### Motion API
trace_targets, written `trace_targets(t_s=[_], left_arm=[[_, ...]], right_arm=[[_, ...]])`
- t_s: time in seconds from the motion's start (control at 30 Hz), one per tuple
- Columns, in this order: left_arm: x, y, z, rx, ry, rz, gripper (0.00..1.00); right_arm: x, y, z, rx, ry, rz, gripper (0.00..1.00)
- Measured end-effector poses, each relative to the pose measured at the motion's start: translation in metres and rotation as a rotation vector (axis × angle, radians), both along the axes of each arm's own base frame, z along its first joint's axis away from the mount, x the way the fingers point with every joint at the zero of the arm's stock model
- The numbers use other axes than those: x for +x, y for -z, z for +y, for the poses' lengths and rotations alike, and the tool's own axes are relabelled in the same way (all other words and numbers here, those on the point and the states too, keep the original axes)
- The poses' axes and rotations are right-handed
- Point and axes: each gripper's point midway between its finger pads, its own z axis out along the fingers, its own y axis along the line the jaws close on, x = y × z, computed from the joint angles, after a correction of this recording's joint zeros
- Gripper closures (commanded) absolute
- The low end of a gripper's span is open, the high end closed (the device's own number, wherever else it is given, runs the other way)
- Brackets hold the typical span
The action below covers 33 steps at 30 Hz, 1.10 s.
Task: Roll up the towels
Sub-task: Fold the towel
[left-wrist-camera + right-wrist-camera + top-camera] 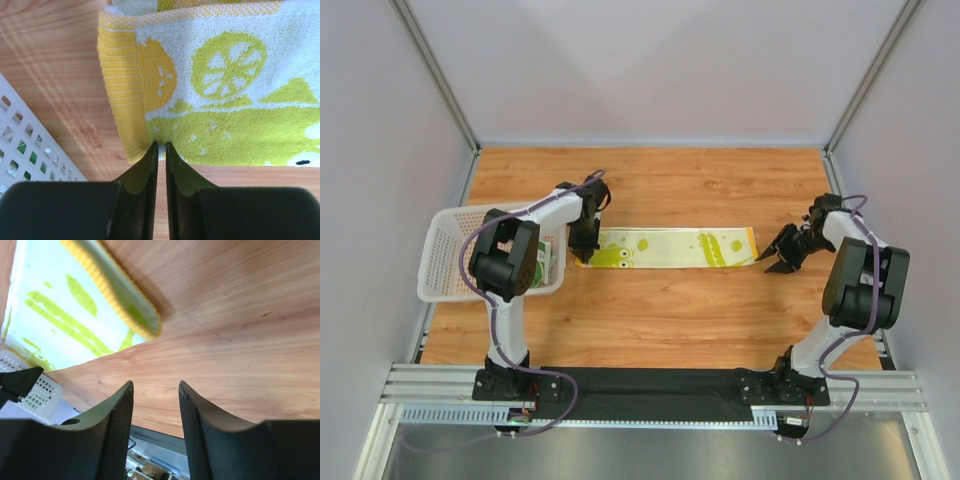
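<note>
**Left gripper** (160, 146): jaws almost closed, with the tips nipping the hem of the lime-yellow cloth towel with citrus-slice prints and yellow edging (230, 100), close to a corner of its left end. The bite looks shallow. Only the very edge of the hem sits at the tips.

**Towel position:** it lies as a long flat strip across the middle of the wood-grain table (240, 330). Its left end is at the left gripper and its right end is just beside the right gripper (156, 390).

**Right gripper:** jaws apart with nothing between them, over bare table just off the towel's right end, not touching it.

**Hazards:**
1. Slip. With so little cloth gripped, the hem may pull free when the first turn begins.
2. Skewed roll. The grip is near one corner, so turning from there could wind a cone rather than a cylinder.
3. Drag. The far end is unrestrained, so the strip may slide instead of winding.
4. Collision. The white mesh plastic basket (25, 150) sits near the left gripper, and a wide wrist swing could strike it.

A patch of dark green cloth (546, 262) shows inside the basket, largely hidden by the left arm. It is probably the second towel.
</note>
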Motion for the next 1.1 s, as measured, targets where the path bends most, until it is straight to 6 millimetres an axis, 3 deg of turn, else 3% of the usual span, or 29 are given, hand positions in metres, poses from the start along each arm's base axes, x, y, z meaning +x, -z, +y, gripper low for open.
trace_targets(t_s=[0.13,0.5,0.77,1.1], left_arm=[[0.000,-0.001,0.000,-0.002,0.000,0.001,0.83],[0.002,-0.002,-0.001,-0.002,0.000,0.005,0.83],[0.001,-0.002,-0.001,-0.001,0.003,0.007,0.83],[0.003,-0.005,-0.002,-0.002,0.005,0.004,0.83]], right_arm=[[0.002,-0.008,0.004,-0.011,-0.016,-0.040,0.56],[0.010,0.014,0.007,0.002,-0.017,-0.006,0.53],[0.038,0.020,0.001,-0.004,-0.008,-0.034,0.55],[0.039,0.025,0.004,0.006,-0.012,-0.027,0.57]])
